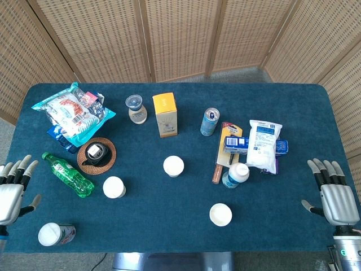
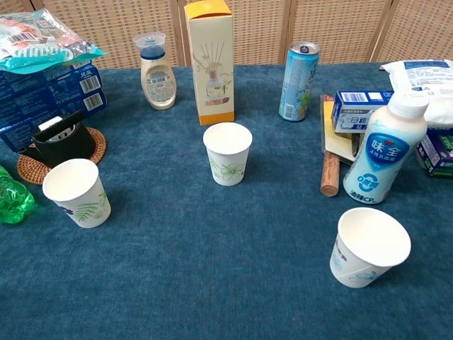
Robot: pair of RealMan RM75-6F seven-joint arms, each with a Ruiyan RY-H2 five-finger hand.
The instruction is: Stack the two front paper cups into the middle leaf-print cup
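Paper cups [image 2: 228,153] upright on felt-like cloth [image 2: 212,283]; left hand [image 1: 12,192], right hand [image 1: 334,195] splayed, seemingly empty.

A green plastic bottle [image 1: 67,174] lies on its side at the left of the blue table [image 1: 169,231], next to a woven coaster [image 1: 96,156] bearing a black holder [image 2: 62,139]. Snack bags [image 1: 70,112] are piled behind it. A yellow carton [image 2: 209,60] stands upright between a small jar [image 2: 157,71] and a drink can [image 2: 298,80]. A white bottle [image 2: 385,150] stands at right, touching a wooden stick [image 2: 330,173].
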